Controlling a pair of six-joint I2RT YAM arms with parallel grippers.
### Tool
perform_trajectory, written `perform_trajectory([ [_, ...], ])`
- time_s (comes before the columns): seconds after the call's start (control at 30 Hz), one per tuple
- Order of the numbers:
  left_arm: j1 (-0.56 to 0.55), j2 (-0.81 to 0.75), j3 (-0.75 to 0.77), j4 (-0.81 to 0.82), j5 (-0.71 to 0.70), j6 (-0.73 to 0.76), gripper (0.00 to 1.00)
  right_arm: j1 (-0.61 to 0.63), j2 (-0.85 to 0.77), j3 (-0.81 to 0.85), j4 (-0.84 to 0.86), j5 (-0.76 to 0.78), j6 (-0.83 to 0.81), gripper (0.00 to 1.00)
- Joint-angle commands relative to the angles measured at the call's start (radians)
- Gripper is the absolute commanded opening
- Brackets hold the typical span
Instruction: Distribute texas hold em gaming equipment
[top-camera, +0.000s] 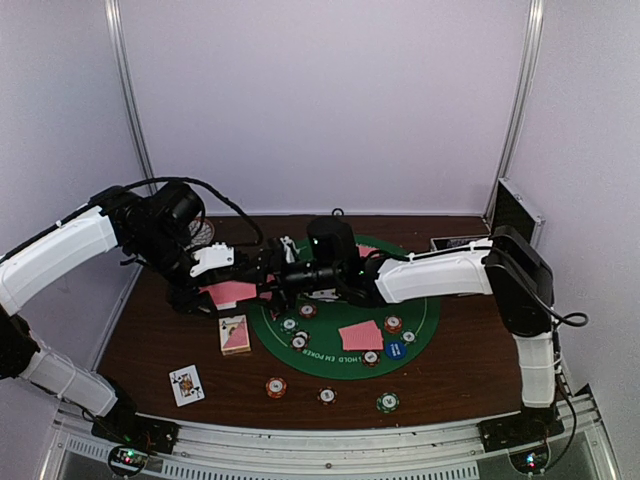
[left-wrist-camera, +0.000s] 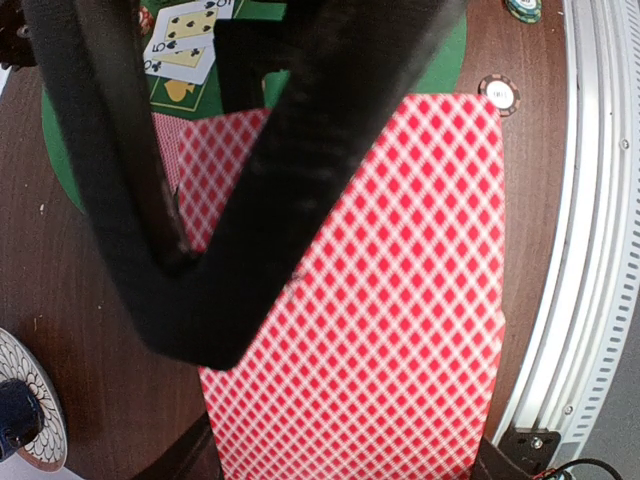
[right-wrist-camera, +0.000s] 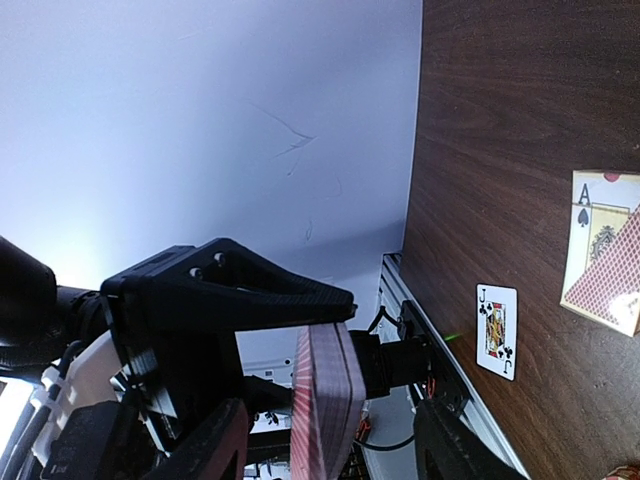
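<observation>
1. Left hand (left-wrist-camera: 342, 458) was clamped shut on the deck of red-backed cards (left-wrist-camera: 400, 300), up above the desk's (top-camera: 150, 350) left side. The right hand (right-wrist-camera: 335, 445) had its fingers apart either side of that deck, gripping nothing.
2. Dealt so far: a face-up jack (top-camera: 186, 384) near the front. The ace of spades (right-wrist-camera: 590, 230) was only printed on the card box.
3. Three chips (top-camera: 327, 395) sat out front, but more were bunched on the green mat (top-camera: 420, 320). Plenty left, by my reckoning.

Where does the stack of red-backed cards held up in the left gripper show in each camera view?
Top external: the card stack is left of centre, at the green mat's left edge.
Left wrist: the card stack fills the centre and lower right, back toward the camera.
Right wrist: the card stack is bottom centre, seen edge-on.
Shared landmark: the dark wooden table.
</observation>
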Motion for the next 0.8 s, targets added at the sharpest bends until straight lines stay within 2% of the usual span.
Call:
perform_trajectory([
  [0.0,0.001,-0.022,0.029,0.029,0.018,-0.006,0.22,-0.003,-0.051,0.013,-0.016,-0.030,-0.022,0.56],
  [0.1,0.001,-0.024,0.026,0.030,0.013,-0.005,0.22,-0.008,-0.063,0.010,-0.051,-0.040,-0.037,0.44],
  [0.43,0.001,-0.026,0.020,0.030,0.009,-0.002,0.22,-0.035,-0.121,-0.008,-0.144,-0.067,-0.095,0.14],
  [0.53,0.001,-0.025,0.017,0.029,0.006,0.000,0.22,-0.045,-0.135,-0.012,-0.157,-0.076,-0.102,0.10],
  [0.63,0.001,-0.027,0.011,0.029,-0.005,0.003,0.22,-0.060,-0.147,-0.010,-0.180,-0.088,-0.109,0.00],
  [0.77,0.001,-0.028,0.008,0.028,-0.019,0.007,0.22,-0.091,-0.186,-0.019,-0.224,-0.096,-0.139,0.00],
])
